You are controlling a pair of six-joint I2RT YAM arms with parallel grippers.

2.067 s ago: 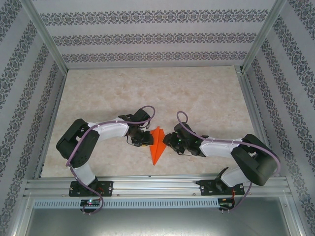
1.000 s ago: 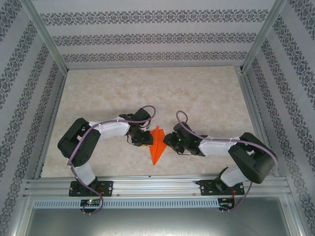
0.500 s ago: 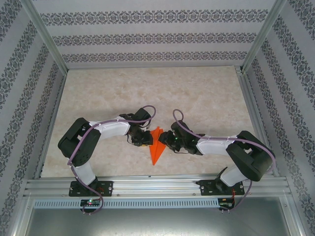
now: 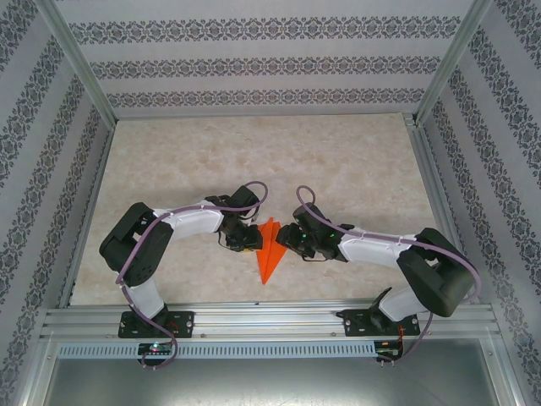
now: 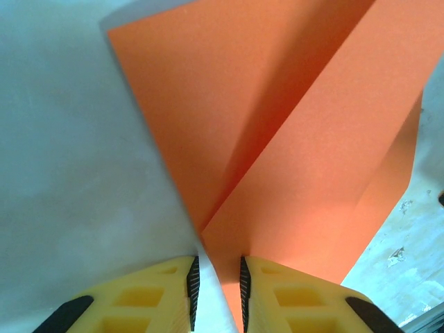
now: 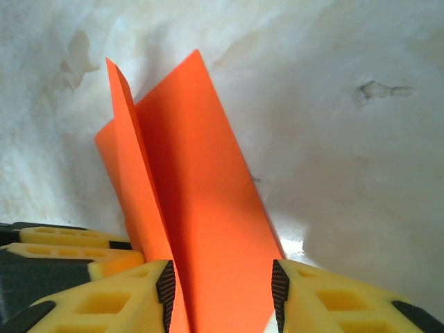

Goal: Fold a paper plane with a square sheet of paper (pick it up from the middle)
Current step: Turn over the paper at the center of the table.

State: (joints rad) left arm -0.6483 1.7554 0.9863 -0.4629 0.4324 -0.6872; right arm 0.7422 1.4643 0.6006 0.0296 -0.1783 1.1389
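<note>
An orange-red paper plane [image 4: 269, 249] sits on a pale marbled counter [image 4: 338, 161], near its front edge and midway between two white robot arms, its sharp tip pointing toward the arm bases. From overhead the left pincer [image 4: 243, 238] meets the plane's left side and the right pincer [image 4: 289, 239] its right side. In the left wrist view, the left pincer [image 5: 218, 267] is partly open at the paper plane [image 5: 291, 152], a folded edge running down between its yellow fingers (a long crease slants across the sheet above them). In the right wrist view, the right pincer [image 6: 220, 274] is released, its jaws wide apart either side of the paper plane [image 6: 187, 194], whose flap stands upright. The left pincer's yellow fingers [image 6: 76, 243] lie just beside the paper there.
</note>
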